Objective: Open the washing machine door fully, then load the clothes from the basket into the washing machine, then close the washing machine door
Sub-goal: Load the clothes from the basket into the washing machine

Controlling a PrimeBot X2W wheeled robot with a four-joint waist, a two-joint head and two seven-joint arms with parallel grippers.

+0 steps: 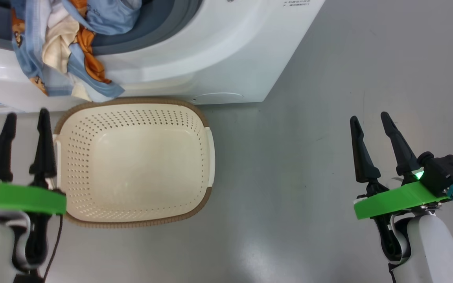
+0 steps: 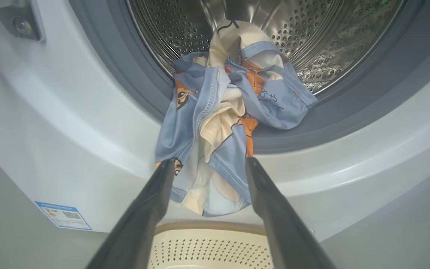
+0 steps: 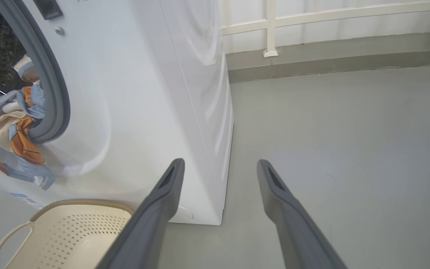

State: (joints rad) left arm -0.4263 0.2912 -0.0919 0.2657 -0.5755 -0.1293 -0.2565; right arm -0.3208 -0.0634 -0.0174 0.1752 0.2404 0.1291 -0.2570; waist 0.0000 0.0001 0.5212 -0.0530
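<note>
Left end effector [image 1: 28,114] near clothes [image 1: 65,51]

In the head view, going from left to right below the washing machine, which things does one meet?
The left gripper with two long dark fingers → the cream-white perforated plastic basket with a brown woven-look rim → the right gripper, likewise dark-fingered.

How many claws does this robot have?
2. The left claw is open beside the basket's left side; the right claw is open above the floor, far right of the basket.
</note>
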